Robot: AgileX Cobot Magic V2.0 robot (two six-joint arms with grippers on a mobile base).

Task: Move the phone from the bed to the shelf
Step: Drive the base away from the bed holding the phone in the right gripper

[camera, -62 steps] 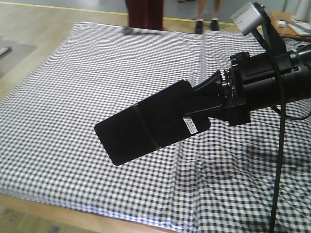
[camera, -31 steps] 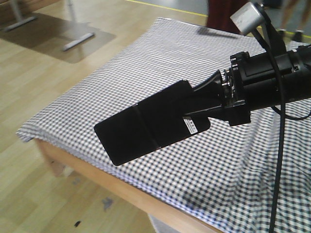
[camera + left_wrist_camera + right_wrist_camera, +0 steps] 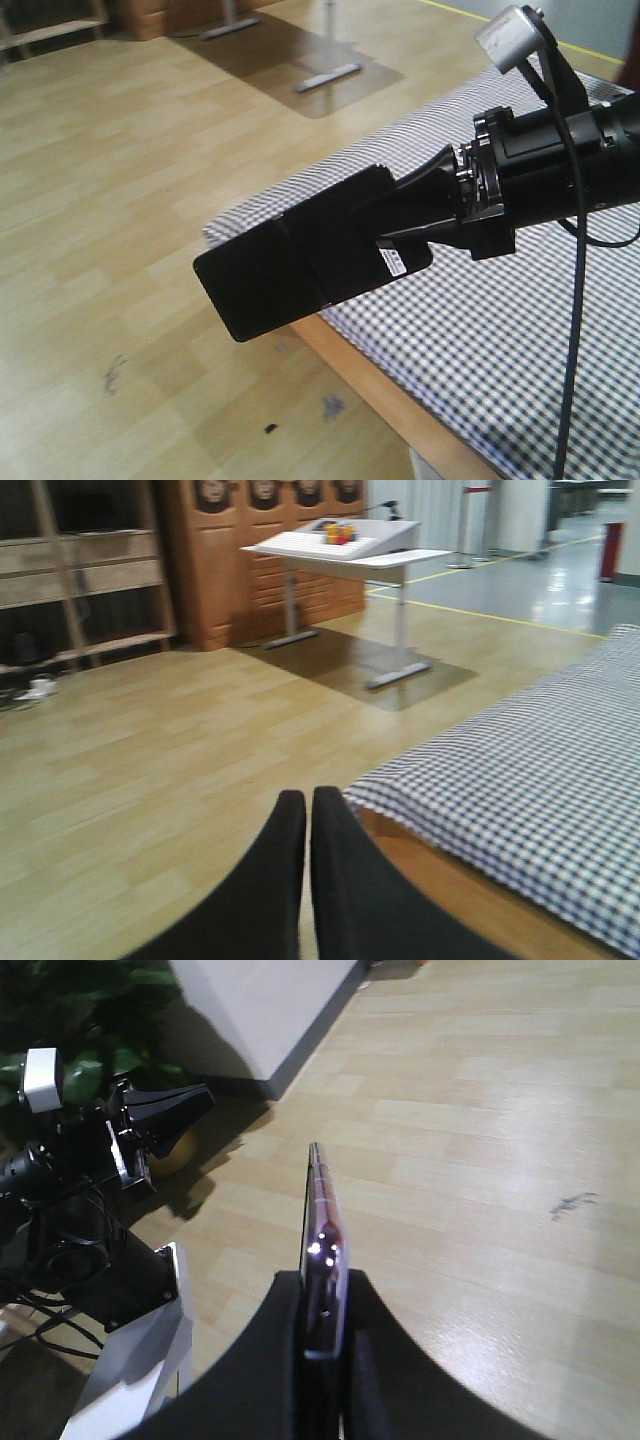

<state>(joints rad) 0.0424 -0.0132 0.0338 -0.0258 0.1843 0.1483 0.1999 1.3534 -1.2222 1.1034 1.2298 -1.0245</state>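
Note:
The phone (image 3: 290, 260), a thin black slab with a crease and a white sticker, hangs in the air over the floor. My right gripper (image 3: 402, 215) is shut on its sticker end. From the right wrist the phone (image 3: 322, 1210) shows edge-on, pinkish, pinched between the two black fingers (image 3: 375, 1325). The bed (image 3: 520, 320), in black-and-white gingham, lies to the right with its corner under the phone. My left gripper (image 3: 307, 810) is shut and empty, beside the bed (image 3: 530, 770) corner. The shelf (image 3: 85, 575) of pale boards stands far left across the floor.
Light wooden floor (image 3: 110, 200) fills the left. A white desk (image 3: 345, 545) on metal legs stands in front of a brown panelled cabinet (image 3: 250, 540). A plant (image 3: 80, 1000), a white pillar (image 3: 260, 1005) and my left arm (image 3: 120, 1140) show from the right wrist.
The whole view has swung: the bed slid off to the right and open floor now fills the left. The phone stays held in the right gripper, unchanged.

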